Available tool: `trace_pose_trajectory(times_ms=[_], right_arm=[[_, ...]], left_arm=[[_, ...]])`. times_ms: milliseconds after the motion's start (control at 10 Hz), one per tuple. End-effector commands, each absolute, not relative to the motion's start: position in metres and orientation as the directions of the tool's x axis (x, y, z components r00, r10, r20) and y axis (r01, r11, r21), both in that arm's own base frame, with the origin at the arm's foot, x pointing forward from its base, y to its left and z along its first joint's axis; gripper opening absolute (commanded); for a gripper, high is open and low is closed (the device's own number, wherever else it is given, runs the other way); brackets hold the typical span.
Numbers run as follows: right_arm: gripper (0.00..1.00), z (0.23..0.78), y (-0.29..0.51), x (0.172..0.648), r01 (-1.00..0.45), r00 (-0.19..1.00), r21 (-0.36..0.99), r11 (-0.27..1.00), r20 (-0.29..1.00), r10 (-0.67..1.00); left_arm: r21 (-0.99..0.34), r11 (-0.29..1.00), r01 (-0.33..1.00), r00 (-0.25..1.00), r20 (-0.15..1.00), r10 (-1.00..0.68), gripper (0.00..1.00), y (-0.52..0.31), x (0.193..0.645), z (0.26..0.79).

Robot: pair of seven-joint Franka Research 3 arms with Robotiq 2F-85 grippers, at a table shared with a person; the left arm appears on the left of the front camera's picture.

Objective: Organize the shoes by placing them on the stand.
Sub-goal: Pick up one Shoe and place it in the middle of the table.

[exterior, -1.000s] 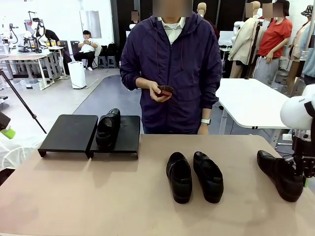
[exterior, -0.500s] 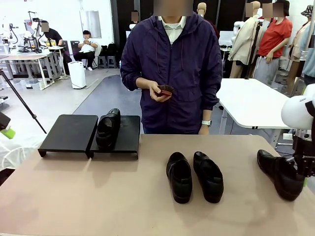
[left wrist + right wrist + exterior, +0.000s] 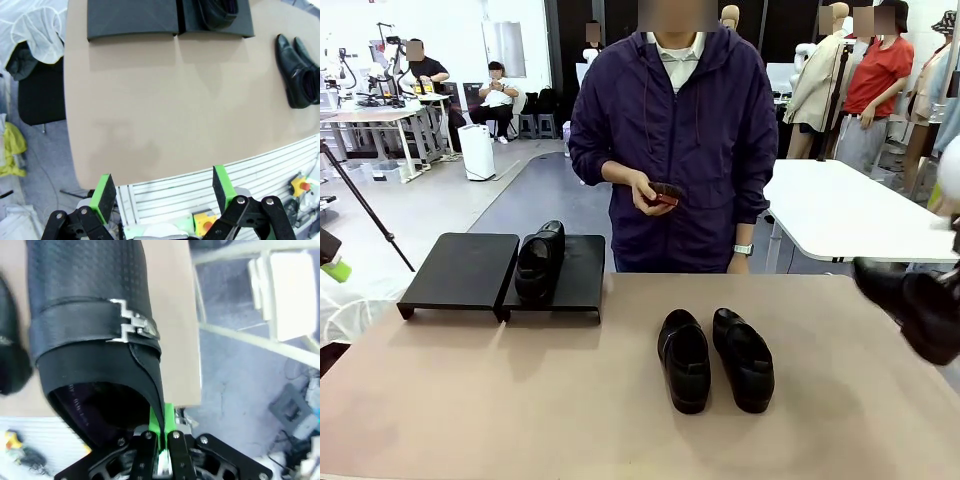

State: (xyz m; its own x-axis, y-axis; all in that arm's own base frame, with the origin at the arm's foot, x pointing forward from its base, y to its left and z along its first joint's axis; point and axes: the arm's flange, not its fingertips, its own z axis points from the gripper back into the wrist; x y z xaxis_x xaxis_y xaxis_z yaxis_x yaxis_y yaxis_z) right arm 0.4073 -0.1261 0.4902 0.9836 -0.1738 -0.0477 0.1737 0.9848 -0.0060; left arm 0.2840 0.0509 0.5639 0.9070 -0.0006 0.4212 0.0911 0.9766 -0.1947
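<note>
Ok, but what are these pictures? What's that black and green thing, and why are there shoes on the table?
It's a robot with two arms at a table. One picture comes from a camera between the arms, looking across at a person. The other two come from cameras on its wrists. The black and green things are its hands. The left hand is open, holding nothing. The right hand pinches the side of a shiny black shoe, held up by the table's right edge. In the middle lie two more shoes, and a fourth shoe sits on the black stand. The person holds something small and reddish.
</note>
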Motion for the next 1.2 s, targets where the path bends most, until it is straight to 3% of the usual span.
trace_pose_trajectory(times_ms=[0, 200, 300, 400, 800, 1100], right_arm=[[0.0, 0.543, -0.123, 0.356, 0.196, 0.98, 0.043, 0.98, -0.024, -0.195], [0.0, 0.553, -0.123, 0.306, 0.289, 0.953, 0.072, 0.955, 0.069, -0.293], [0.0, 0.546, -0.128, 0.301, 0.3, 0.947, 0.107, 0.948, 0.088, -0.31], [0.0, 0.568, -0.126, 0.319, 0.229, 0.973, 0.035, 0.973, 0.011, -0.23], [0.0, 0.558, -0.125, 0.309, 0.245, 0.969, 0.044, 0.968, 0.007, -0.246], [0.0, 0.558, -0.008, 0.27, 0.289, 0.956, 0.049, 0.956, 0.033, -0.291]], left_arm=[[-0.182, 0.979, 0.09, 0.91, 0.414, -0.006, 1.0, 0.053, 0.282, 0.563], [-0.182, 0.979, 0.09, 0.91, 0.414, -0.006, 1.0, 0.053, 0.282, 0.563], [-0.182, 0.979, 0.09, 0.91, 0.414, -0.006, 1.0, 0.053, 0.282, 0.563], [-0.182, 0.979, 0.09, 0.91, 0.414, -0.006, 1.0, 0.053, 0.282, 0.563], [-0.182, 0.979, 0.09, 0.91, 0.414, -0.006, 1.0, 0.053, 0.282, 0.563], [-0.182, 0.979, 0.09, 0.91, 0.414, -0.006, 1.0, 0.053, 0.282, 0.563]])
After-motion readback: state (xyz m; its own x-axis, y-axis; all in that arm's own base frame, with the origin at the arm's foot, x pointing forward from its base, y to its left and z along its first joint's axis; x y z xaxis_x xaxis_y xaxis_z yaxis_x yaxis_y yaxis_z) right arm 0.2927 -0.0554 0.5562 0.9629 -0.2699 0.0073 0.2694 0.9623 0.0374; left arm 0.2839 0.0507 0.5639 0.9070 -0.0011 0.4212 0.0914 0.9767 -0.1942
